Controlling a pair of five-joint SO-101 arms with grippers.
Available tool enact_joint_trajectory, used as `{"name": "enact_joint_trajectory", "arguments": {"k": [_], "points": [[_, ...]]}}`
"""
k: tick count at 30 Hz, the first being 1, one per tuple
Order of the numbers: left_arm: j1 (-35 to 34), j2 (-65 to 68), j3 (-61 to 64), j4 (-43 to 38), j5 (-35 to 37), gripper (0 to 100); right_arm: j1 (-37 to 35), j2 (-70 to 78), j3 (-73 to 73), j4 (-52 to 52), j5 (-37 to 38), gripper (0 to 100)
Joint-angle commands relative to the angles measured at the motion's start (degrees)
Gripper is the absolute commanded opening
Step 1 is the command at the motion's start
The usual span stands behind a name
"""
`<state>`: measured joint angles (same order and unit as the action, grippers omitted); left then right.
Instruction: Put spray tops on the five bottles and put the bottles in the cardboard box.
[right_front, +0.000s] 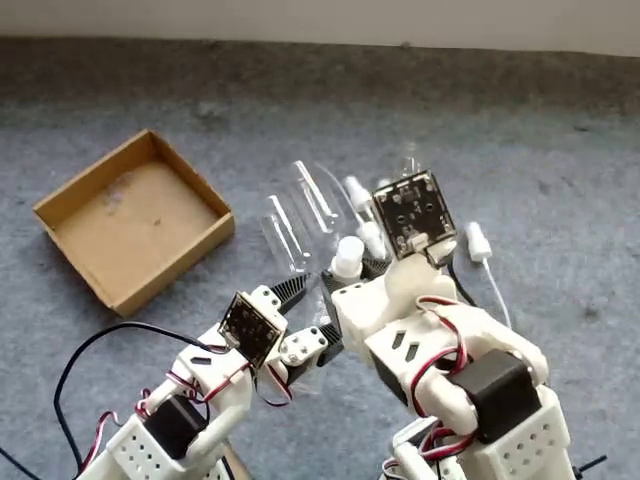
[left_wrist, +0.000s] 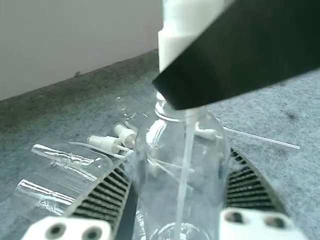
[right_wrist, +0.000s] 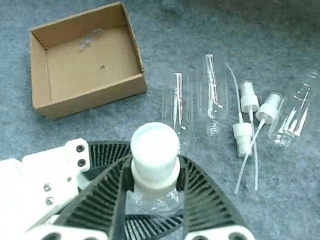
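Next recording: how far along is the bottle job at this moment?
Nothing is finished: the box holds no bottles. In hand: the left gripper holds a bottle while the right gripper holds a spray top above its neck, tube already inside. Left: seat that top, cap at least three bare bottles using the loose tops beside them, then box all five.

grey carpeted surface across the frame, as we see it; a pale wall strip runs along the top edge, meeting it in a darker band.
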<state>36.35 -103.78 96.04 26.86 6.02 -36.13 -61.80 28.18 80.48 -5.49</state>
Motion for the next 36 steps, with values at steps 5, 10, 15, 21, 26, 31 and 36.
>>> {"name": "enact_joint_trajectory", "arguments": {"k": [5,10,15,21,26,31,36], "points": [[-1.1,-0.8,1.0,-1.6,-0.4,9,-2.1,0.0,0.1,0.8,-0.5,0.7],[-3.1,-0.9,0.8,-1.9,-0.2,9,-2.2,0.0,1.9,1.4,-0.5,1.0],[-4.4,-0.8,1.0,-3.8,0.0,9,-2.2,0.0,5.4,1.1,-0.2,9.6],[-4.7,-0.8,1.0,-3.9,0.0,9,-2.4,-0.1,5.1,1.3,-0.1,14.9],[-4.8,-0.8,1.0,-3.8,0.0,9,-2.2,-3.2,1.5,1.5,0.1,15.2],[-4.8,-0.8,1.0,-3.7,-0.1,9,-1.2,-8.7,-1.2,1.5,9.8,15.2],[-4.8,-0.8,1.0,-4.0,-0.3,9,9.0,-13.9,-1.0,1.5,13.9,15.2]]}}
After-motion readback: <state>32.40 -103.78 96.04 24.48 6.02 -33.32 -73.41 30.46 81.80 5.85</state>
